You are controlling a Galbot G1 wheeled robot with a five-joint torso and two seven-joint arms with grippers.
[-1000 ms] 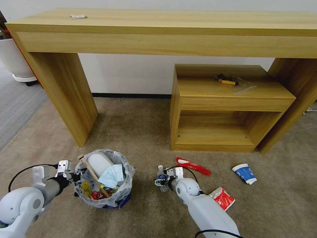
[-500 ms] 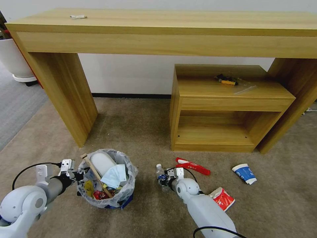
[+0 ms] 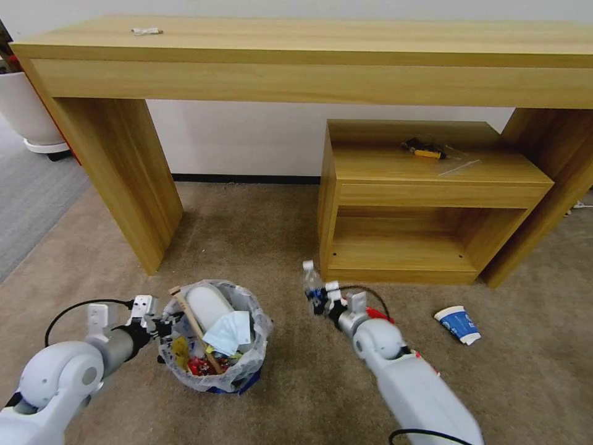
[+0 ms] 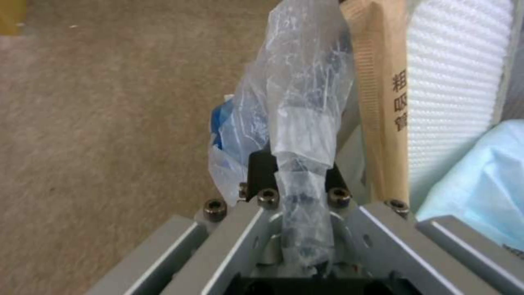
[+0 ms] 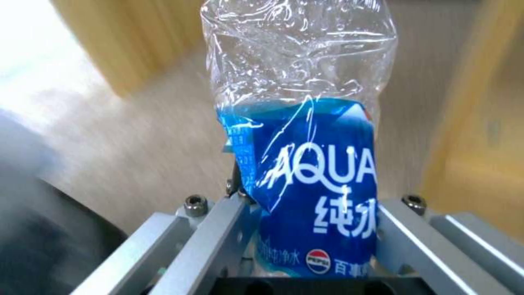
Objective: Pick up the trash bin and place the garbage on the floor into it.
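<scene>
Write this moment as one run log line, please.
left end effector: shut on trash bin rim | right end effector: holds clear bottle above floor | paper cup: on floor

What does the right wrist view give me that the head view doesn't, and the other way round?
Right wrist alone: the bottle's blue label print and its crumpled clear body between the finger rails.

Head alone: the left gripper pinching the bin's bag rim, with a slipper, stick and tissue inside; the paper cup and a red wrapper on the carpet.

Both: the right gripper shut on the bottle, held off the floor near the low shelf.
</scene>
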